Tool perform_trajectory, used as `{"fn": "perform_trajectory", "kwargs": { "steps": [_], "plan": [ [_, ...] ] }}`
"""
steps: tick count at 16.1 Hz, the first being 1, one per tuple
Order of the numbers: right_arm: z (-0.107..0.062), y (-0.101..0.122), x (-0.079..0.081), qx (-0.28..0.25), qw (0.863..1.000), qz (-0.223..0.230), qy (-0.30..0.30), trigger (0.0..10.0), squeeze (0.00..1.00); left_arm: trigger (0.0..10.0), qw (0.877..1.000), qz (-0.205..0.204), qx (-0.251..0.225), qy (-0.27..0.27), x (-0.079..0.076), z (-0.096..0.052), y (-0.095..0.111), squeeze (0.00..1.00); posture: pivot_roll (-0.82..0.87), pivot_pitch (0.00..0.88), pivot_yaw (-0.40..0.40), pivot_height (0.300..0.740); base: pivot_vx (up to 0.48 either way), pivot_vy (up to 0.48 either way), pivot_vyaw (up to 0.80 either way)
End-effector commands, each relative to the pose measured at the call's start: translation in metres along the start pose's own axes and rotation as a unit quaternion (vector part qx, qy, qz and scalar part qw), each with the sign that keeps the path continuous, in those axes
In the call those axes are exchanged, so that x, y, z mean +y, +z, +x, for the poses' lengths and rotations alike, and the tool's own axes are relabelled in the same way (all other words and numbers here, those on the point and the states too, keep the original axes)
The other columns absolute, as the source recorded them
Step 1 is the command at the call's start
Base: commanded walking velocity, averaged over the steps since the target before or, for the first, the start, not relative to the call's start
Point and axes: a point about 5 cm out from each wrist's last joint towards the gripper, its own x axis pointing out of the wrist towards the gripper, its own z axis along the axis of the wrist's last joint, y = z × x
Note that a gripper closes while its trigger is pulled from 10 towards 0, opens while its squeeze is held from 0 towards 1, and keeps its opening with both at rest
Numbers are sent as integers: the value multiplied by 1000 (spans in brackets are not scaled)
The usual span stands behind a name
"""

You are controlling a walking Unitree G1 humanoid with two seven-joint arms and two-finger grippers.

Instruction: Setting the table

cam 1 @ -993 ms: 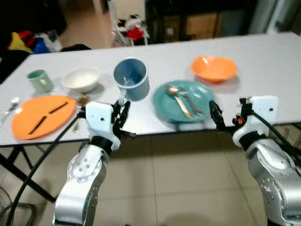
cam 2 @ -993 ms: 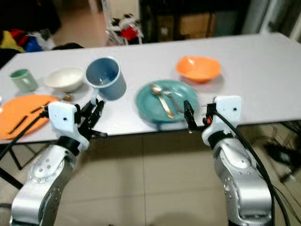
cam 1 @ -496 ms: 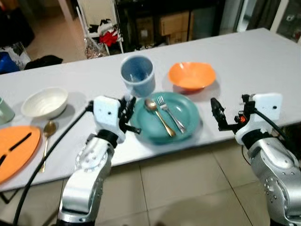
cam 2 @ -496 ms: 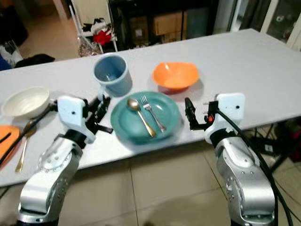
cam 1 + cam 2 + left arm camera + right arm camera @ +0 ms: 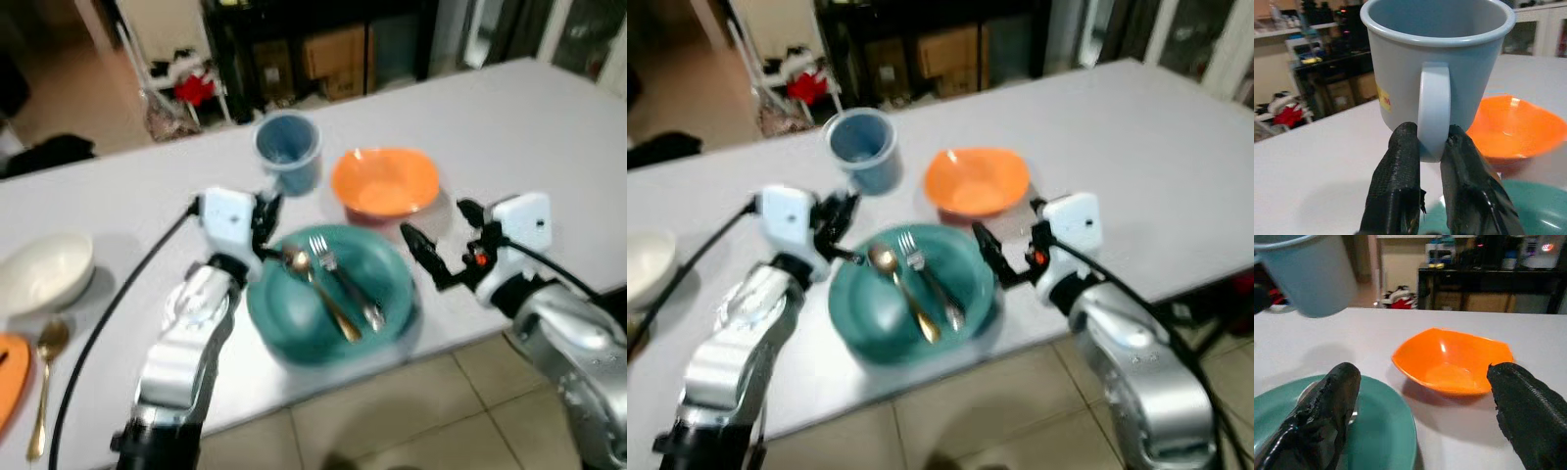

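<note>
Mug (image 5: 1437,68) pinched by handle in left gripper (image 5: 1426,147), held above desk (image 5: 549,127) beside plate (image 5: 331,294). Right gripper (image 5: 1425,396) spread wide, empty. Mug best kept upright, lowered onto bare desk clear of bowl (image 5: 384,182).

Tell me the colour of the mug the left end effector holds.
Light blue mug, small yellow mark on its side; clearest in the left wrist view.

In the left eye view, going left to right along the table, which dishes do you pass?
White bowl → blue mug, held by the left claw → teal plate → orange bowl.
</note>
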Motion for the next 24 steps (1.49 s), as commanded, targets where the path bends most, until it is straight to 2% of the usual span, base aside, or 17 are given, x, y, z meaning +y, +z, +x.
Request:
{"fn": "perform_trajectory", "kwargs": {
  "steps": [1,6,7,8,11,13,14,17,20,22,23,24],
  "plan": [
    [0,5,12,-6,999,-1,43,10000,0,10000,1000,10,16,25,16,-2,-5,0,-183,0,101,740,341,0,0],
    [-5,5,18,12,996,-16,90,10000,0,10000,998,27,61,16,19,10,-15,0,-186,0,102,740,68,0,0],
    [-5,6,20,15,994,-19,102,10000,0,10000,996,28,86,14,21,13,-20,0,-188,0,104,740,0,0,0],
    [-6,7,21,16,993,-25,116,10000,0,10000,993,19,112,17,23,16,-26,0,-188,0,104,740,0,0,0],
    [-10,6,21,31,988,-44,145,10000,0,10000,988,-6,149,32,29,27,-32,0,-191,0,104,740,0,0,0],
    [-12,5,22,40,986,-49,157,10000,0,10000,985,-14,170,16,27,30,-36,0,-193,0,108,740,0,0,0],
    [-14,2,22,52,983,-52,166,10000,0,10000,982,-35,186,-11,20,32,-40,0,-195,0,110,740,0,0,0],
    [-17,-2,24,67,980,-52,178,10000,0,10000,974,-47,217,-36,11,30,-51,0,-197,0,112,740,0,0,0],
    [-20,-5,26,78,977,-57,188,10000,0,10000,967,-45,247,-42,9,27,-61,0,-199,0,116,740,0,0,0],
    [-21,-5,26,79,977,-57,190,10000,0,10000,968,-45,244,-40,10,28,-65,0,-199,0,115,740,0,0,0],
    [-21,-5,27,79,977,-58,192,10000,0,10000,972,-42,230,-32,12,29,-65,925,-201,0,116,740,0,0,0],
    [-21,-5,27,79,976,-59,192,10000,0,10000,973,-48,222,-31,12,29,-65,1000,-202,0,116,740,0,0,0]
  ]
}}
